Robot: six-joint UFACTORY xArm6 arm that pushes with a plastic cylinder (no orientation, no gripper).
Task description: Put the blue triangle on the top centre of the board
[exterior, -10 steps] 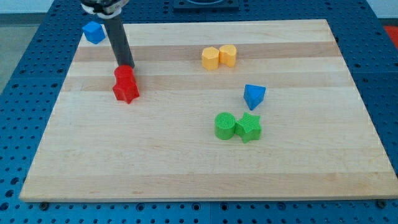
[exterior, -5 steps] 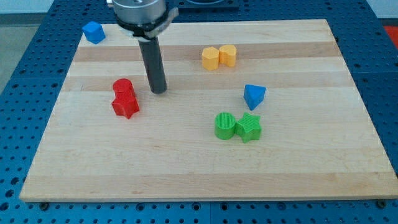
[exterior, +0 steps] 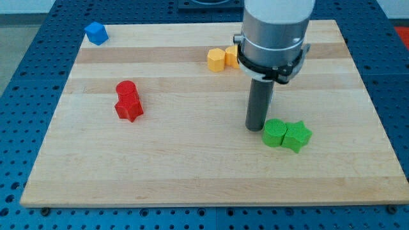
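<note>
The blue triangle does not show in the camera view; the wide arm body (exterior: 275, 32) and the dark rod cover the spot right of centre where it stood. My tip (exterior: 257, 128) rests on the board right of centre, just left of a green cylinder (exterior: 275, 133). A green star (exterior: 297, 136) touches the cylinder on its right side.
A yellow block (exterior: 216, 59) lies near the top centre, with a second yellow block (exterior: 231, 56) half hidden behind the arm. A red cylinder (exterior: 126, 89) and a red star (exterior: 129, 108) sit at the left. A blue block (exterior: 96, 32) sits at the wooden board's (exterior: 192, 172) top left corner.
My tip has swept from beside the red blocks to right of centre. The two green blocks now lie further right. The blue triangle has gone out of sight behind the arm.
</note>
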